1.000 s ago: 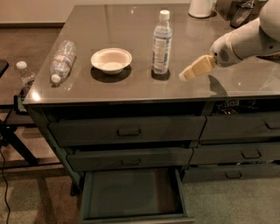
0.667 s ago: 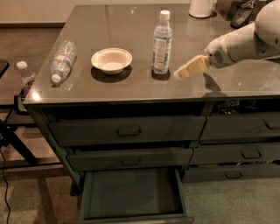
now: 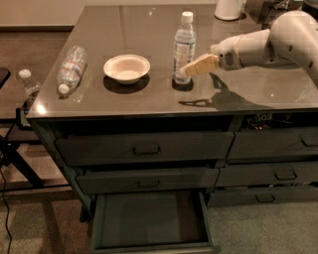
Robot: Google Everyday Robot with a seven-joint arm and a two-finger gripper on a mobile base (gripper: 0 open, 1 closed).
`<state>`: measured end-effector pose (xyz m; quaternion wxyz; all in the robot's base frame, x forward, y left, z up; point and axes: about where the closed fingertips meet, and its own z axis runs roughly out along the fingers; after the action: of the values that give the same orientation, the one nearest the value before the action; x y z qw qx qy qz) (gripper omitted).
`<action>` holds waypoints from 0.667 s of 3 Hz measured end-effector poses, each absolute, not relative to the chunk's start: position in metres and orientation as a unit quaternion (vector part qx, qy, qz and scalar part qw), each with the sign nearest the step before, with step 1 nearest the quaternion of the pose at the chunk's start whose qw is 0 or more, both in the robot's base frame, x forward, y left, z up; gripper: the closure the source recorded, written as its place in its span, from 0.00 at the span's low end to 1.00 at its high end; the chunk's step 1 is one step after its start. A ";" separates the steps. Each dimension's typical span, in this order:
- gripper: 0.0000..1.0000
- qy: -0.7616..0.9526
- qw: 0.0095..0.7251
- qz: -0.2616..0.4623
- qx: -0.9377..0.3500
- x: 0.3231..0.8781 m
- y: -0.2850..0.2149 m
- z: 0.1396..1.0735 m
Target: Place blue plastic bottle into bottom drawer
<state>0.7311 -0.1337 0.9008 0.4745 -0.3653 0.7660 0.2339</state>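
Note:
The blue plastic bottle (image 3: 184, 47) stands upright on the counter (image 3: 149, 101), with a white cap and a pale blue-and-white label. My gripper (image 3: 188, 69) reaches in from the right on a white arm, and its tan fingertips sit right at the bottle's lower right side. The bottom drawer (image 3: 149, 221) is pulled open below the counter's front left, and its flat dark floor is bare.
A white bowl (image 3: 126, 67) sits left of the bottle. A ridged clear bottle with a red-and-white label (image 3: 71, 68) lies on its side at the counter's left edge. A white container (image 3: 228, 9) stands at the back. Shut drawers with pull handles (image 3: 146, 149) are above the open one. Another bottle (image 3: 29, 85) stands off the counter's left.
My gripper has moved left across the counter toward the blue plastic bottle and now reaches its side. The bottle, bowl and drawer have not moved.

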 end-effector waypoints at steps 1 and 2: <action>0.00 0.766 0.475 0.234 -0.365 0.731 -0.134 0.901; 0.00 0.760 0.481 0.228 -0.373 0.737 -0.127 0.900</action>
<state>0.7375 -0.1273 0.9002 0.4813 -0.3727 0.7600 0.2277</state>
